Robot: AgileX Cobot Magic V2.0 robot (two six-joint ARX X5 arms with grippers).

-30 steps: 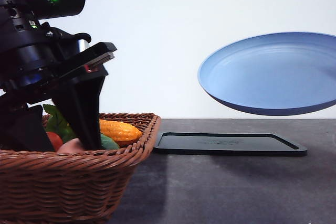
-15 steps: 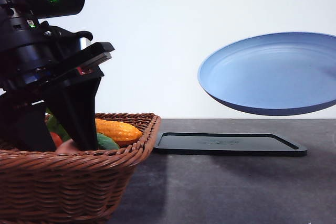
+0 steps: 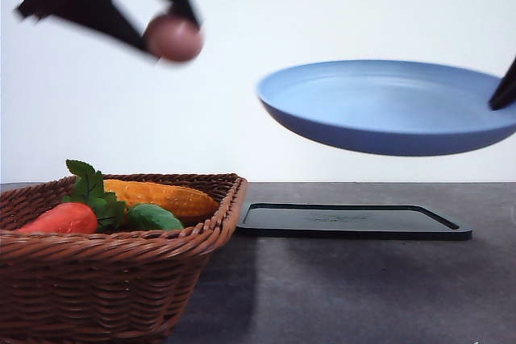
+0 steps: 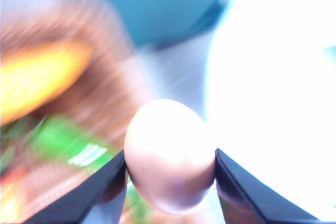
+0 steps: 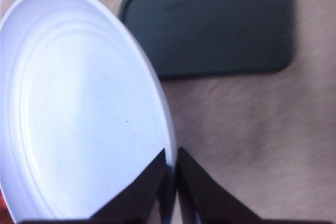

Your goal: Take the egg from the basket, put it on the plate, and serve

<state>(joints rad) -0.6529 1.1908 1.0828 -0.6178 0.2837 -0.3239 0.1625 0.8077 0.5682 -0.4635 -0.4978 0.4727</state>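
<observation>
The basket (image 3: 121,267) sits low on the table; the plate (image 3: 387,106) hangs in the air up and right of the basket, its rim pinched by the right gripper (image 5: 170,179); the egg (image 3: 172,38) is clamped in the left gripper (image 4: 170,163), high above the basket.

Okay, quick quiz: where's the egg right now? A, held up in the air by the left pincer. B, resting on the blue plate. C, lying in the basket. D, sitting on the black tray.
A: the egg is clamped in the left pincer high above the basket, left of the plate.
</observation>
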